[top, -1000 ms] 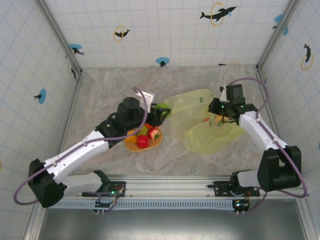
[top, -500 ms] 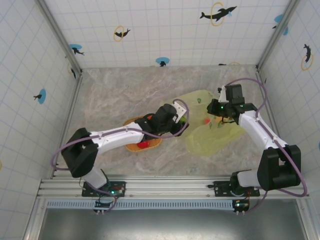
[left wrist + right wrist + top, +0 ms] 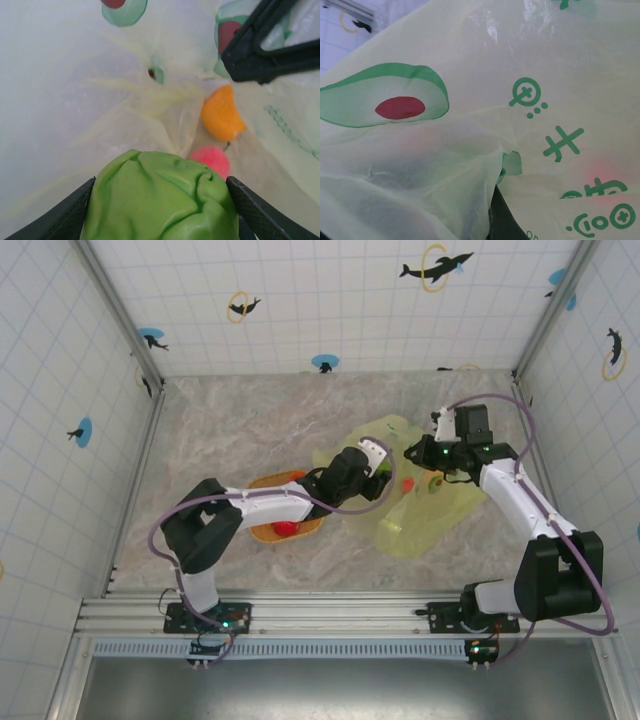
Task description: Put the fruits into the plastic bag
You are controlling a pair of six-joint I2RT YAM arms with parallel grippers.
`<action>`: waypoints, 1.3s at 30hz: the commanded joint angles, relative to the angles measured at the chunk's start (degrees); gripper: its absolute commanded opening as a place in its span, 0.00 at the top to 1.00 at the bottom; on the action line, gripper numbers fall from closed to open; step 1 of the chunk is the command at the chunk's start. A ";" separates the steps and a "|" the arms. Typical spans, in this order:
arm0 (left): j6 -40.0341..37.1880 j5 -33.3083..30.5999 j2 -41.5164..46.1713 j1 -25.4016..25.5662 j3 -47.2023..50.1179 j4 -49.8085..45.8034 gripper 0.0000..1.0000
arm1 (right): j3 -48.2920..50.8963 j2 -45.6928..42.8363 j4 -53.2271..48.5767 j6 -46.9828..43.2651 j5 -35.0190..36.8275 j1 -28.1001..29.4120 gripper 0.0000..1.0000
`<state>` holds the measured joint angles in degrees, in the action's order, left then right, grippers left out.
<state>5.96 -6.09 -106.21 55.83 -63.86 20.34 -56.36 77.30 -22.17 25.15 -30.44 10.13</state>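
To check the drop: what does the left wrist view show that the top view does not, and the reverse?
Left wrist: the left pincer shut on a green fruit, an orange fruit in the bag. Top: the plate with a red fruit. Both: the bag, a pink fruit inside, the right pincer.

A thin, crinkly yellow-green see-through plastic bag [image 3: 470,55] has a green avocado picture with a red middle [image 3: 385,100] printed on it. Right of the avocado are green printed signs [image 3: 563,141]. Below and right of the avocado, a black finger [image 3: 506,222] pokes out under the bag's edge.
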 commanded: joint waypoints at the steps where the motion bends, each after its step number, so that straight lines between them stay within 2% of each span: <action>1: 0.00 -5.39 -3.48 -0.02 -0.44 10.53 0.46 | 1.57 -1.18 3.56 2.97 -4.68 -0.22 1.00; 8: -1.10 -9.94 -10.41 -0.02 -0.82 20.31 0.39 | 2.99 -1.61 4.40 3.95 -4.54 -0.38 1.00; 12: -1.08 -8.70 -12.37 -0.02 -2.27 20.66 0.35 | 3.51 -1.62 4.28 3.62 -3.95 -0.55 1.00; 16: -0.35 -5.68 -11.56 -0.02 -2.16 19.25 0.26 | 3.88 -1.56 3.56 2.71 -2.82 -0.79 1.00; 22: 1.11 -1.98 -7.63 -0.03 -0.87 14.87 0.16 | 4.16 -1.10 2.84 1.60 -1.40 -1.30 1.00; 25: 2.04 -0.59 -4.83 -0.04 0.75 12.56 0.16 | 4.21 -0.92 2.76 1.32 -1.25 -1.56 1.00; 34: 4.61 8.83 6.69 -0.08 7.42 1.58 0.21 | 4.52 -0.52 3.66 1.92 0.03 -2.04 1.00; 39: 5.38 11.27 14.69 -0.09 12.92 -4.57 0.21 | 4.80 0.03 4.07 1.93 0.55 -2.04 1.00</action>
<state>9.98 1.87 -95.11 55.83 -52.90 21.76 -52.80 77.17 -19.11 27.42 -30.65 8.49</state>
